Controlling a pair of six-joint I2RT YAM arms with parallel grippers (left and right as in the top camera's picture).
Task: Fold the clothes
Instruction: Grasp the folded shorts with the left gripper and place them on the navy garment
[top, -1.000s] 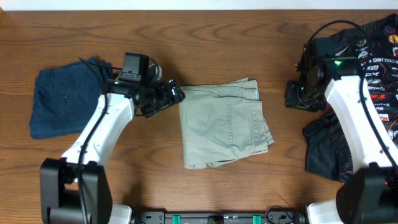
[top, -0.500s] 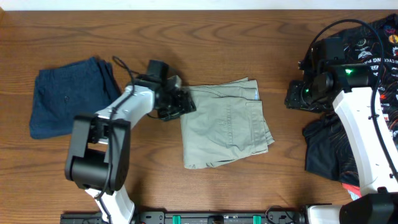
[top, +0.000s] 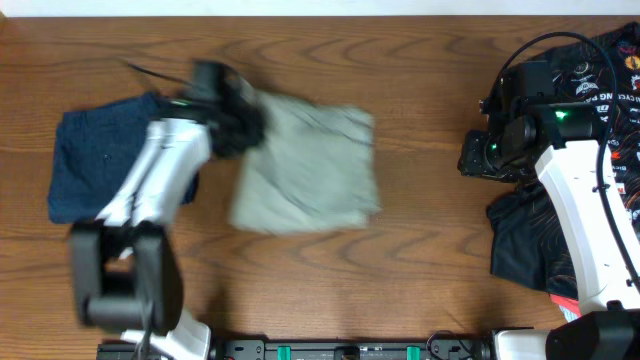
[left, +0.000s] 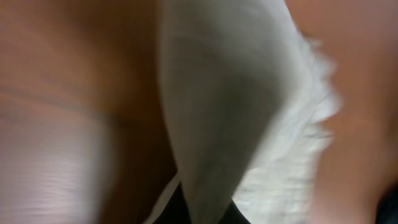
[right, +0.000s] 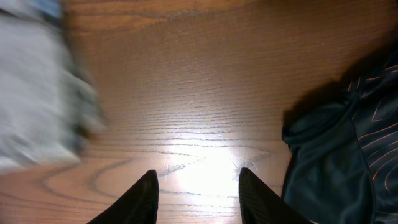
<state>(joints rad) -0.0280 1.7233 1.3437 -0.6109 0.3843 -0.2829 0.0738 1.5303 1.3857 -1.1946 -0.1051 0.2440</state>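
The left gripper (top: 238, 122) is blurred, and its dark fingers appear clamped on one edge of the folded khaki cotton garment (top: 310, 170), which hangs from it and is being swept along over the brown wooden table (top: 420, 250). Just behind this gripper lies a folded dark blue fabric garment (top: 95, 165). The right gripper (right: 198, 193) hovers over bare wood with its fingers apart and holds nothing; a crumpled black jersey heap with orange print (right: 348, 143) sits just to its right

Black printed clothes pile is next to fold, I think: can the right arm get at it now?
Probably yes: the right pincer hangs open over bare table just beside the black printed clothes pile, with nothing lying between them.
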